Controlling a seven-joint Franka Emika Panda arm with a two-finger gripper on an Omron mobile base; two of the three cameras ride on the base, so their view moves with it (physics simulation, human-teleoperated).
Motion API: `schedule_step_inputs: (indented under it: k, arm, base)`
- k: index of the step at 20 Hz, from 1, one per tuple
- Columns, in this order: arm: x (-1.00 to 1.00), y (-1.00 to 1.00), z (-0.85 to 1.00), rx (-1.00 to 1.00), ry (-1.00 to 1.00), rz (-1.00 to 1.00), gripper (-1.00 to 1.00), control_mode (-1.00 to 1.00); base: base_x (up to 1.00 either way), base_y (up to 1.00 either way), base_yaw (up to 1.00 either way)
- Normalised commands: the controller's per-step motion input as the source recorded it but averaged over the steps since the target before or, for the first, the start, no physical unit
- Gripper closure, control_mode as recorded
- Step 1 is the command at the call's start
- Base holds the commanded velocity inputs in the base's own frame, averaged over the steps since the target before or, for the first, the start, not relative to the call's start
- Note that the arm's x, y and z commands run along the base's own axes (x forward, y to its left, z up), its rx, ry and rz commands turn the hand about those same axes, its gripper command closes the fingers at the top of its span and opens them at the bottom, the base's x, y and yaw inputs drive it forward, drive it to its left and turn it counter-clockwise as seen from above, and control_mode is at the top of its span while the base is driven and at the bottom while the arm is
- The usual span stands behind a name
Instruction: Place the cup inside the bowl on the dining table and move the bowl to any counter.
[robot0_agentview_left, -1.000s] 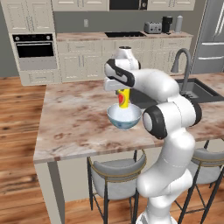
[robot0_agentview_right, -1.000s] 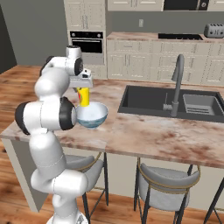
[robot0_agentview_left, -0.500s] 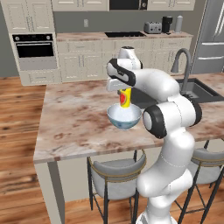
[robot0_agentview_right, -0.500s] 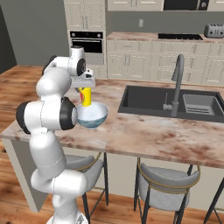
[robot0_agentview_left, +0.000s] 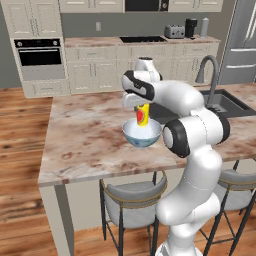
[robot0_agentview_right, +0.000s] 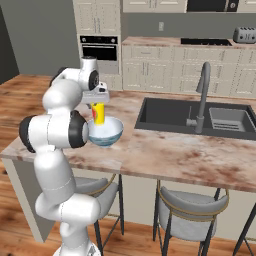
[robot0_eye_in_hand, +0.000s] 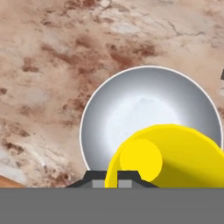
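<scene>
The kitchen's marbled dining table (robot0_agentview_left: 85, 135) carries the bowl (robot0_agentview_left: 142, 134) near its front edge. The gripper (robot0_agentview_left: 141, 106), pinching the cup (robot0_agentview_left: 142, 114), has lowered it slightly over the bowl; release should come next.

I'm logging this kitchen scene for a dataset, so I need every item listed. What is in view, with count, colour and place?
cup: one, bright yellow with red, held above the bowl, lower end inside its rim.
bowl: one, white inside, pale blue-grey outside, on the dining table.
dining table: one, beige-brown marbled top.
sink: one, dark, set in the table top.
faucet: one, grey, at the sink.
stools: at least two, grey, under the table's near edge.
oven: one, black, in the back cabinets.
toaster: one, silver, on the back counter.
counter: one, along the back wall.
tool: one, shut on the cup.
</scene>
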Motion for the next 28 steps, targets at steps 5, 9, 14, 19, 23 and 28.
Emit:
schedule_step_inputs:
  k: [5, 9, 14, 19, 23, 28]
  arm:
    - [0.0, 0.0, -0.17, 0.0, 0.0, 0.04, 1.0, -1.0]
    - [0.0, 0.0, -0.1, 0.0, 0.0, 0.04, 1.0, -1.0]
    - [0.0, 0.0, -0.12, 0.0, 0.0, 0.04, 1.0, -1.0]
    - [0.0, 0.0, -0.11, 0.0, 0.0, 0.04, 1.0, -1.0]
    - [0.0, -0.01, -0.09, 0.0, 0.0, 0.04, 1.0, -1.0]
    - [0.0, -0.03, -0.14, 0.0, 0.0, 0.03, 1.0, -1.0]
  base:
    - [0.0, 0.0, 0.0]
    - [0.0, 0.0, 0.0]
    - [0.0, 0.0, 0.0]
    - [0.0, 0.0, 0.0]
    - [0.0, 0.0, 0.0]
    - [0.0, 0.0, 0.0]
